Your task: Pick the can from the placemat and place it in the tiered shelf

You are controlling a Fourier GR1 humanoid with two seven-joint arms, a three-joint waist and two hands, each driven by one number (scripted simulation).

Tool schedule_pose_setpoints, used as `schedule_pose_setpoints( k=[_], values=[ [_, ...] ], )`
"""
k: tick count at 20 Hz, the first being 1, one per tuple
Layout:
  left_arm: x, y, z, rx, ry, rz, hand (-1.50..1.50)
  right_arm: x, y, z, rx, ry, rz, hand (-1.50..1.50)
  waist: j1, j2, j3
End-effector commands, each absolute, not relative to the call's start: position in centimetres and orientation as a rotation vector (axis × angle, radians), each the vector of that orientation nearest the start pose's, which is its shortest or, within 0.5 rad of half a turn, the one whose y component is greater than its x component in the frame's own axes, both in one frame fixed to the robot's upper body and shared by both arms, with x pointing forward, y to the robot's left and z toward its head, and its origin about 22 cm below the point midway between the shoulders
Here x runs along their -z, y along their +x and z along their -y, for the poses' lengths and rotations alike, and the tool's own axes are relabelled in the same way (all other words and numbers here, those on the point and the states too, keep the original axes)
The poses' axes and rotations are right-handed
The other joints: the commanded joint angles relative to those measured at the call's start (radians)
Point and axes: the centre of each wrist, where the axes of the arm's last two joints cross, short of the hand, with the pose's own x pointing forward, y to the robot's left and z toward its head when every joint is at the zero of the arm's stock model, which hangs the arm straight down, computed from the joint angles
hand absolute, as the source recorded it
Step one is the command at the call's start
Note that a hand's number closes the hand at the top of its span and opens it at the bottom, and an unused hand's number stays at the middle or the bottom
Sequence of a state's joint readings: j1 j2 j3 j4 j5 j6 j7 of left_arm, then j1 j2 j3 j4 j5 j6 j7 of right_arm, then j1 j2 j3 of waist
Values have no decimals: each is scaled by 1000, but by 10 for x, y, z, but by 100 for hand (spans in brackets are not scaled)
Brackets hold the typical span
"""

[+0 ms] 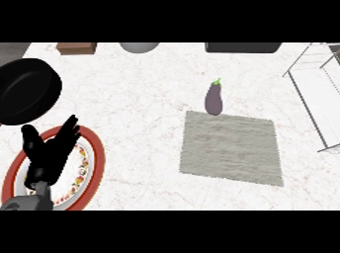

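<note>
One eggplant (214, 99) is seen at the far edge of one grey placemat (231, 147). One left hand (47, 155) rests over one red-rimmed plate (93, 170), its fingers (69, 129) straight, holding nothing.

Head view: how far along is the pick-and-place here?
Nothing looks done. No can shows: the grey placemat lies bare, and only an eggplant stands at its far edge. The tiered shelf at right shows nothing placed in it. Nothing is in hand: the left hand rests open over the red-rimmed plate; the right hand is out of view. Pick and place both remain.
</note>
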State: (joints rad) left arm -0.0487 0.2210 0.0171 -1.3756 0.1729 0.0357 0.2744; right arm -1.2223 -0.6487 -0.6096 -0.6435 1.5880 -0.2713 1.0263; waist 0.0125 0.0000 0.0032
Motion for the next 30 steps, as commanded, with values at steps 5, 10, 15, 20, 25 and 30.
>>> schedule_pose_setpoints(
  k=[5, 10, 15, 20, 25, 30],
  values=[
    [24, 248, -296, -14, 83, 1121, 0, -335, 408, 383, 803, -1674, 840, -150, -2, 0, -3],
    [33, 252, -286, -34, 106, 1133, 0, -331, 401, 387, 951, -1644, 994, -150, -7, 4, -3],
    [38, 248, -289, -40, 96, 1110, 0, -364, 381, 390, 1118, -1714, 1055, -150, -7, 3, -4],
    [36, 241, -288, -50, 107, 1091, 0, -368, 354, 397, 1194, -1865, 931, -150, -21, -6, -5],
    [28, 238, -303, -62, 109, 1085, 0, -375, 315, 388, 1411, -1884, 933, -150, -30, -13, -5],
    [24, 247, -310, -95, 114, 1097, 0, -370, 262, 365, 1474, -1853, 999, -150, -48, -15, -5]
  ],
)
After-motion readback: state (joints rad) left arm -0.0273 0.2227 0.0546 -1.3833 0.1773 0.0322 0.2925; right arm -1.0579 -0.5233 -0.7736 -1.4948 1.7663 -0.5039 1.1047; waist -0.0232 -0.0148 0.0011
